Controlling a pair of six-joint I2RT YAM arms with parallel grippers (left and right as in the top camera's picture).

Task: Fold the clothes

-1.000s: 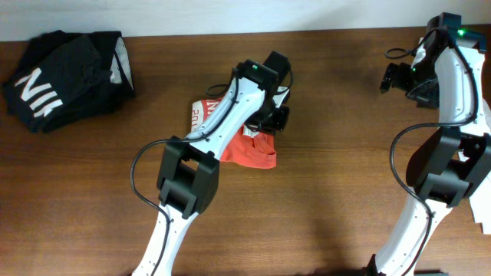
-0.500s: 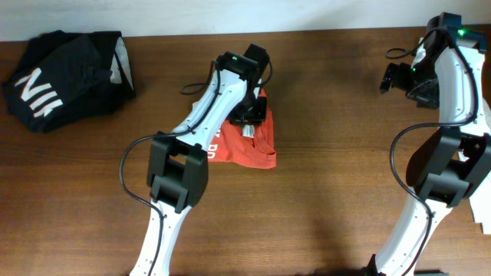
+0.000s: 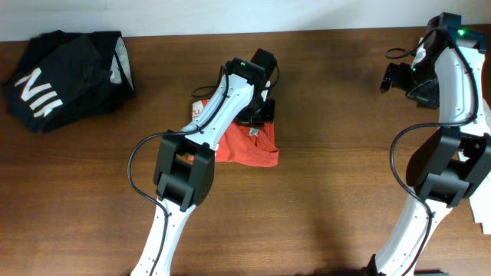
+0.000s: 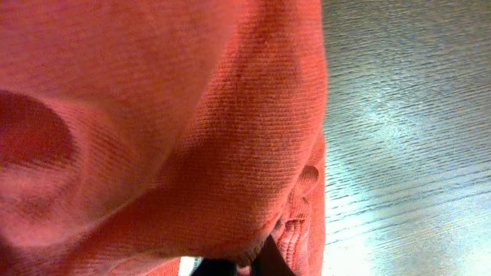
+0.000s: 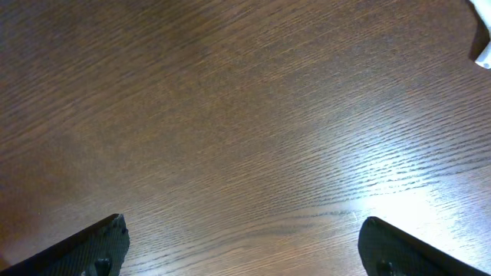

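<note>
The red-orange T-shirt (image 3: 249,147) lies bunched at the middle of the table, with white print showing at its left edge (image 3: 201,111). My left gripper (image 3: 257,119) is down on its far side. In the left wrist view the shirt's fabric (image 4: 192,115) fills most of the frame and drapes over the gripper (image 4: 244,267), which is shut on a fold of it. The black white-lettered garment (image 3: 65,73) lies crumpled at the back left, with a pale strip (image 3: 120,61) at its right edge. My right gripper (image 3: 389,78) is open and empty over bare wood (image 5: 245,153) at the back right.
The brown wooden table (image 3: 337,176) fills the view. The right arm's base and a white edge (image 3: 483,211) stand at the far right. A small white thing (image 5: 483,46) shows at the top right corner of the right wrist view.
My left gripper swung left over the shirt, covering the white print, then came back a little to the right, and the print shows again. The right arm has not moved.
</note>
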